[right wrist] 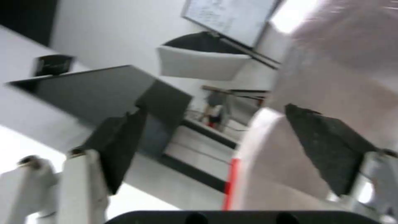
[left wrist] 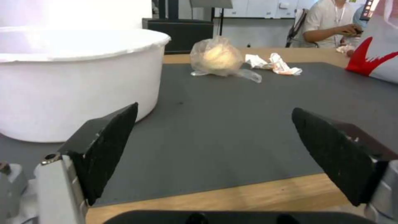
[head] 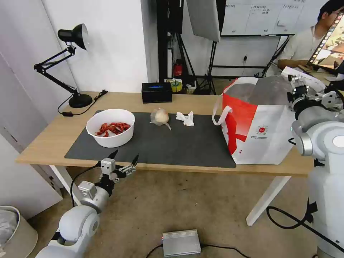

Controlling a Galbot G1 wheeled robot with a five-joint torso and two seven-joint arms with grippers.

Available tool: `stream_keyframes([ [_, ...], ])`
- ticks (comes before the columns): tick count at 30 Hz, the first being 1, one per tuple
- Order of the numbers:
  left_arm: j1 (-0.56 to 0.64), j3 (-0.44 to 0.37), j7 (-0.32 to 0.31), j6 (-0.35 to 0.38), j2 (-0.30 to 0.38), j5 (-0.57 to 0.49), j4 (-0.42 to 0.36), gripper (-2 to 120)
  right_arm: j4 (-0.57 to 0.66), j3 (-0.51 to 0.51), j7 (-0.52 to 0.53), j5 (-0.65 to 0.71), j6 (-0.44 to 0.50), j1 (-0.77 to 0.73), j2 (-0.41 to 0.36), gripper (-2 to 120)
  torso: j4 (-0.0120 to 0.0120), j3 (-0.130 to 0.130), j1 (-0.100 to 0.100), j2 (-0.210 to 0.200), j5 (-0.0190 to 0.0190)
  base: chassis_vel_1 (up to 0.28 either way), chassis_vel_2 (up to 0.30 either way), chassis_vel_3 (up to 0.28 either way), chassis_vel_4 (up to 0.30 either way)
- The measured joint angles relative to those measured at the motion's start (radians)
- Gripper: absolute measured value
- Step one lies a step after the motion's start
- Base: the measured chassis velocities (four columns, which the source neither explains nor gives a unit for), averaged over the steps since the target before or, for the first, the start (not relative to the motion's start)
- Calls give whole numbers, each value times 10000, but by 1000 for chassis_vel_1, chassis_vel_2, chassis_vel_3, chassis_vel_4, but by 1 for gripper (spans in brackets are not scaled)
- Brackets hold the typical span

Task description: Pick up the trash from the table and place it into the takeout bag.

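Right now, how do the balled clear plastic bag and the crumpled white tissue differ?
The balled clear plastic bag is translucent with a pale yellowish lump inside; the crumpled white tissue is opaque white. The bag is rounded and taller, the tissue flatter and ragged. The bag lies nearer the white round bowl, the tissue nearer the takeout bag. Both rest on the dark grey mat, ungripped.

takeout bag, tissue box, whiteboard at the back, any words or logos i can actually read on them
None of it reads as text.
takeout bag: small round red logo with tiny print under it, too small to read.
black tissue box: a blue mark on the top, no legible letters.
whiteboard: handwritten lines, too small to read.
Both grippers, left gripper and right gripper, carry no lettering.
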Motion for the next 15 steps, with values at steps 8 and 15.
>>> stream_keyframes([
  [8, 59, -119, 0, -40, -81, 0, 0, 100, 650, -276, -1539, -435, 142, -433, -46, 99, 0, 0, 0, 0, 0, 0, 0, 0, 0],
  [15, 236, -340, 33, -253, -152, 4, 47, 100, 1674, -856, -4053, -2605, -352, -1972, 154, 100, 2, 0, -1, 0, 0, 0, 0, 0, 0],
])
